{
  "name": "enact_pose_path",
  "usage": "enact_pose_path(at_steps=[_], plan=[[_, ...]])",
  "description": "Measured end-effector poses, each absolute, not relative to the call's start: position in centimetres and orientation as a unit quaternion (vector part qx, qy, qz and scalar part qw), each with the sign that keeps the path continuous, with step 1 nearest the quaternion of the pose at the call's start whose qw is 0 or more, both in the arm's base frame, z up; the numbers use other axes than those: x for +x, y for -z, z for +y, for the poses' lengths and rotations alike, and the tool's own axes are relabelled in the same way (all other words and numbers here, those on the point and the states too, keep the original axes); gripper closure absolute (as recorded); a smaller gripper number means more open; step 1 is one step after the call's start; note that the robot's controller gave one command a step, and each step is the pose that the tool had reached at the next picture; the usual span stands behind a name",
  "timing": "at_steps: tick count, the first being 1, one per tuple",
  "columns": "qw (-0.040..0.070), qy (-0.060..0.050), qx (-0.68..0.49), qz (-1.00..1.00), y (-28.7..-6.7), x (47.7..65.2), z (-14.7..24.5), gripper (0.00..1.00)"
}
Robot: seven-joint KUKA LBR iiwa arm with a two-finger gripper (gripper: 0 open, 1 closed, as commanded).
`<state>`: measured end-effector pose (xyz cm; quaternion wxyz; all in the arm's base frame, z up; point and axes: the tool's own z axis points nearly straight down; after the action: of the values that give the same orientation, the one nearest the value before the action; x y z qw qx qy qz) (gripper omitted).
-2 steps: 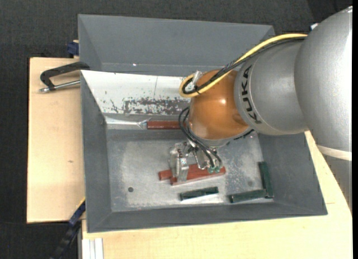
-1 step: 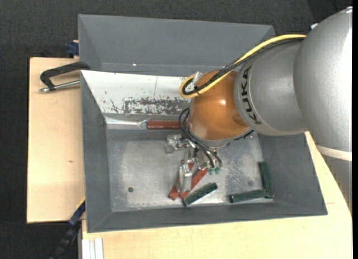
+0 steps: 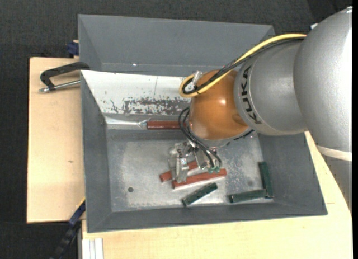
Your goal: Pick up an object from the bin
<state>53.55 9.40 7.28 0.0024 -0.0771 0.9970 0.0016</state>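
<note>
Poised low at frame centre with the gripper (image 3: 191, 165), directly over two red-brown bars (image 3: 197, 179) lying together on the floor of the bin (image 3: 92, 151). Cannot tell whether parted or clamped. Long axis of the bars: left to right, rising slightly rightward. Probably best closed across their short width. Just below them, a dark green bar (image 3: 199, 194).

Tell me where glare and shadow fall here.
Camera view: glare whitens the grey metal bin's back wall; a highlight sits on the arm's orange cover; shadow lies under the gripper, over the reddish-brown flat bars.
</note>
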Motion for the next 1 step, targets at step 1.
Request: enact_pose_path(at_steps=[1], plan=[[0.002, -0.001, -0.077, 0.997, -7.16, 53.51, 9.32, 0.0]])
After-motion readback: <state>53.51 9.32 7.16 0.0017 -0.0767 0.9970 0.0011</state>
